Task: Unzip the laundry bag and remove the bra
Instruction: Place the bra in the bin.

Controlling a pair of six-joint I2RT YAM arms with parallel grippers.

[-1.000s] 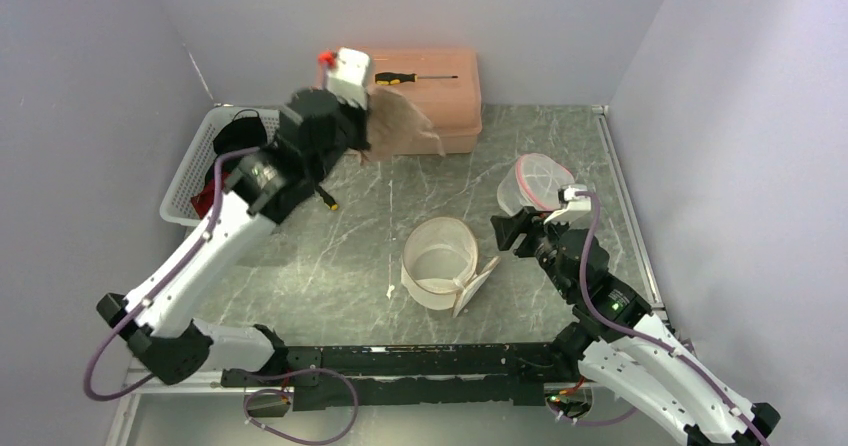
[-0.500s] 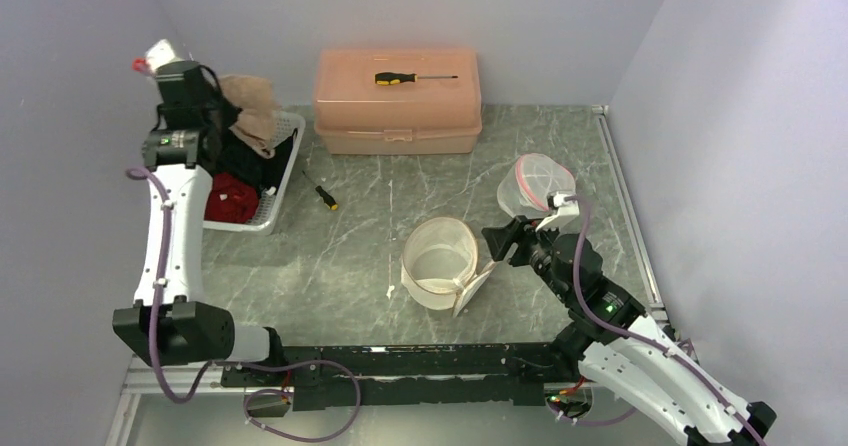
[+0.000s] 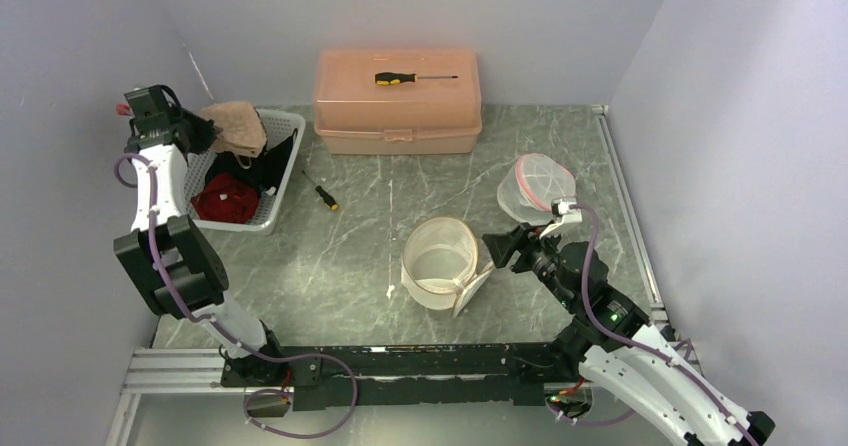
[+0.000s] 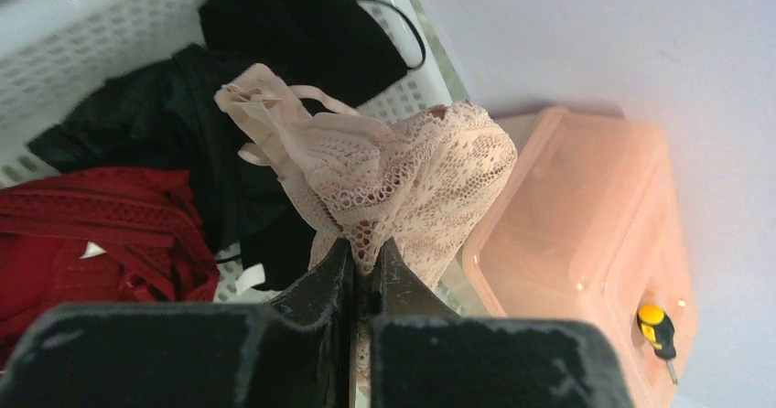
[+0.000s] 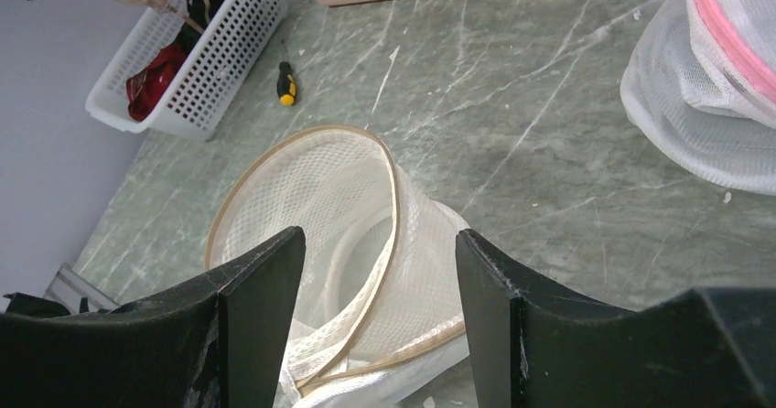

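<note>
Left wrist view is showing the bra point(image 4: 403, 170) bunched up and hanging from the left tool point(image 4: 364, 266), whose jaws are pinching tight on a fold of the beige lace. The bra's bulk is running away from the fingertips toward twelve o'clock in that view. It is hanging over the white basket point(image 4: 64, 24), above the black garment point(image 4: 302, 24) and red garment point(image 4: 91, 234) lying inside; whether it is touching them I cannot tell.

From the top camera, bra and basket are sitting at the counter's point(image 3: 370, 206) ten o'clock corner, well apart from the laundry bag point(image 3: 438, 256), which is lying open-mouthed near the centre with no bra in it.

The coming release seems to be turning on one fact: the basket is lying directly under the held bra, and only the left arm is near it. The right tool point(image 5: 377, 243) is standing with jaws apart at the bag's three o'clock, gripping nothing.
</note>
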